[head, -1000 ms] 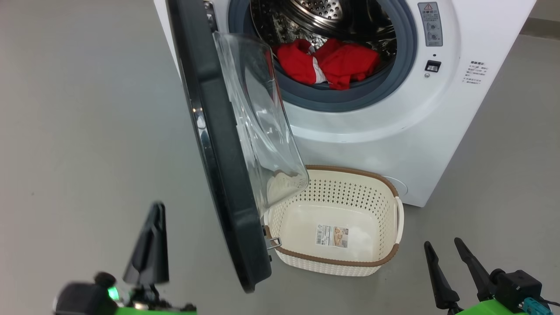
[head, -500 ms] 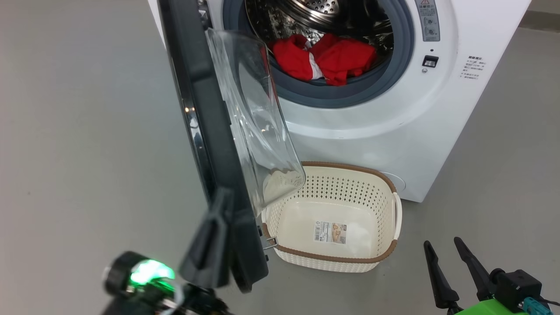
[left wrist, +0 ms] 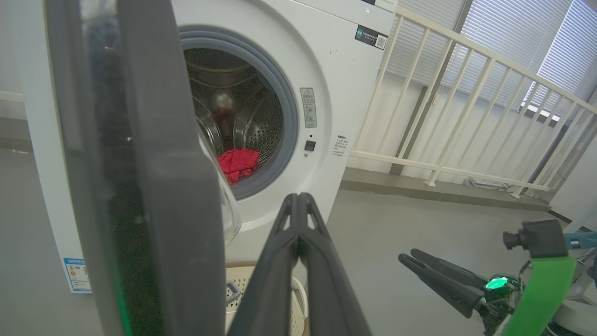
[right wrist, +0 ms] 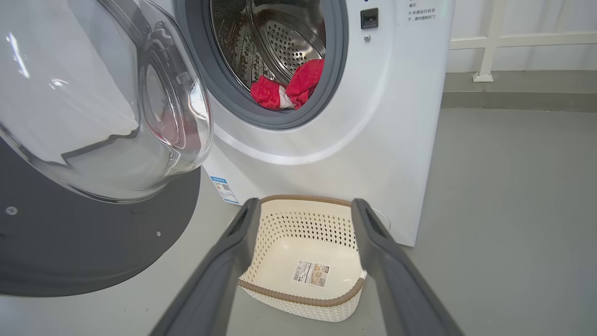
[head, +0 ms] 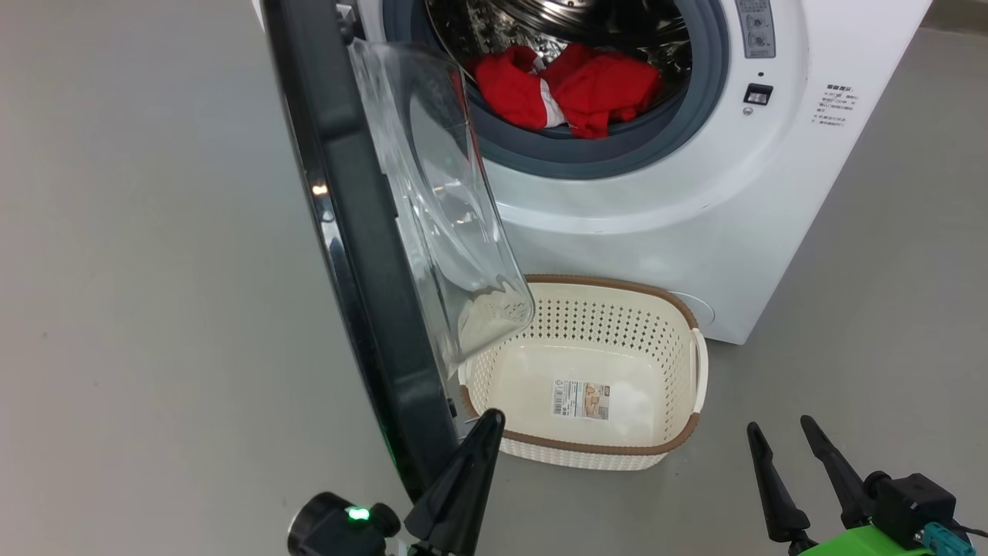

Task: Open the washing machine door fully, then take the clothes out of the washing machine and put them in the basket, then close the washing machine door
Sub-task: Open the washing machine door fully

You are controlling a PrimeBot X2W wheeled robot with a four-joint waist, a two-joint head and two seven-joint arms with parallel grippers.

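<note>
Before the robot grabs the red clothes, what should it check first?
1. Round black-rimmed glass door fully open: not ok, it looks only partly swung back.
2. Bright red clothes reachable: ok, lying at the front of the steel perforated drum.
3. Cream perforated plastic basket empty, in front of the big white washing machine: ok.
4. Left gripper shut beside the door's lower edge: ok; touching it: cannot tell.
5. Right gripper open and empty: ok.
</note>
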